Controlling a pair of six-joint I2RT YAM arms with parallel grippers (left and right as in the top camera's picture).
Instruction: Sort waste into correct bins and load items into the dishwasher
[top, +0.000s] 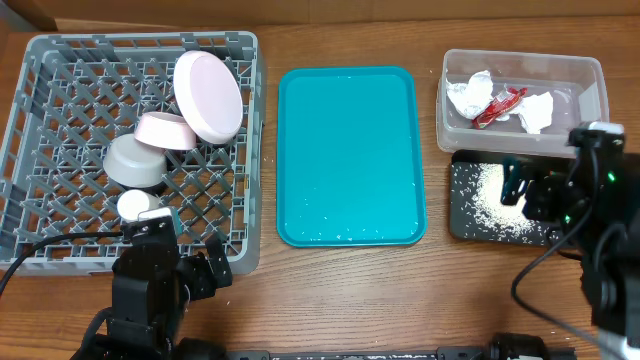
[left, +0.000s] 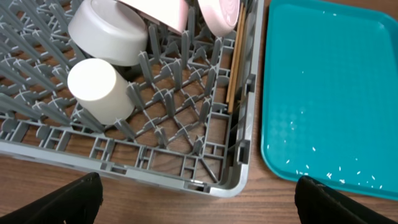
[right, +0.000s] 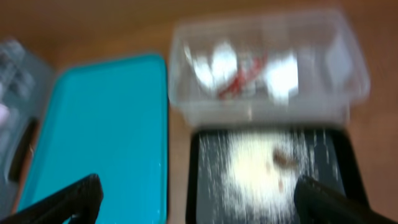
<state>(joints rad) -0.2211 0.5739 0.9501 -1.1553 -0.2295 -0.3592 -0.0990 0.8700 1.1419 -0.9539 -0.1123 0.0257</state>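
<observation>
Underneath, brown wooden table (top: 400, 300); teal tray (top: 350, 150) beside grey dish rack (top: 140, 42).

The tabletop (top: 450, 300) is brown wood with a visible grain. On the left, the dish rack (top: 40, 60) is matt grey moulded plastic. It holds a smooth, faintly glossy plate, a pink bowl, a matt grey bowl (top: 135, 160), a smooth white cup (left: 99, 90) and bare wooden chopsticks (left: 237, 62). The teal tray (top: 350, 150) is slick, shiny plastic. Far right, the tub (top: 590, 80) is clear plastic, holding crumpled white paper (top: 468, 95) and a glossy red wrapper (top: 497, 105). The black tray (top: 458, 230) looks matt.
</observation>
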